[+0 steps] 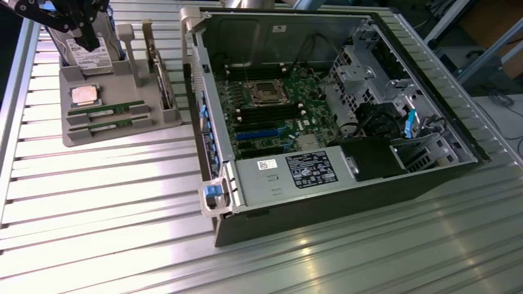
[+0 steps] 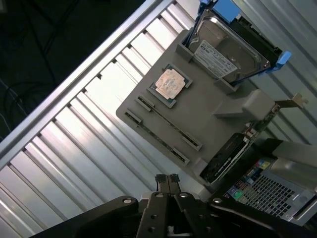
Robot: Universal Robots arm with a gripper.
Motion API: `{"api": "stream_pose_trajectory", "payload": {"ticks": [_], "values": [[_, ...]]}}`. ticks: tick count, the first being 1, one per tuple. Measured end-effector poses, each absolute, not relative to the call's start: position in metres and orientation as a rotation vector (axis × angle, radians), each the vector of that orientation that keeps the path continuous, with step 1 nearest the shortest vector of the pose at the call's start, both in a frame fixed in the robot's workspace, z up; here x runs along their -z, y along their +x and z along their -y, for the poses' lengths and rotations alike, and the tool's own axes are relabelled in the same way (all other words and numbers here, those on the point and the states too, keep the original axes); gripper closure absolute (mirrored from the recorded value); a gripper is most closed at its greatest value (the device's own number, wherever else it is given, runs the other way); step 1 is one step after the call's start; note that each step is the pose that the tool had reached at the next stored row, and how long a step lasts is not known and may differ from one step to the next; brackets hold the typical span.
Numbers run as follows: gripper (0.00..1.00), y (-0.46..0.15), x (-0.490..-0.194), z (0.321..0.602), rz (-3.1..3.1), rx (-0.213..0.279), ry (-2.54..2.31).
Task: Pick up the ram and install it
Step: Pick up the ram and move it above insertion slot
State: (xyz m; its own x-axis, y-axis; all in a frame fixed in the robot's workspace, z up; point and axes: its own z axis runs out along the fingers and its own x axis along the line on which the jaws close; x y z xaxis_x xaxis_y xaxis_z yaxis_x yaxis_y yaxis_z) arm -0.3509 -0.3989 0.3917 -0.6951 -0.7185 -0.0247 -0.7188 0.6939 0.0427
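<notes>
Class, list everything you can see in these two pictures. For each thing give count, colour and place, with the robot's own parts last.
long thin green ram sticks: two, green, side by side in slots of the tray, beside the CPU chip
square silver CPU chip: one, silver, flat on the tray
large grey hard drive with white label: one, grey with blue rails, upright at one end of the tray
dark circuit card with metal bracket: one, on edge, on the tray side nearest the case
grey plastic tray: one, grey, exterior view's left
open computer case: one, black, exterior view's right, motherboard exposed
ribbed metal table: one, silver, under everything
black robot gripper: one, above the tray, jaws shut, empty
</notes>
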Motion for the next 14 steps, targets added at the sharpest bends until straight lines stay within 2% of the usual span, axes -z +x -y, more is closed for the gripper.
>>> {"api": "stream_pose_trajectory", "payload": {"ticks": [14], "values": [[0.89,-0.3509,-0.3916,0.3989,-2.854,-0.077,-1.300]]}}
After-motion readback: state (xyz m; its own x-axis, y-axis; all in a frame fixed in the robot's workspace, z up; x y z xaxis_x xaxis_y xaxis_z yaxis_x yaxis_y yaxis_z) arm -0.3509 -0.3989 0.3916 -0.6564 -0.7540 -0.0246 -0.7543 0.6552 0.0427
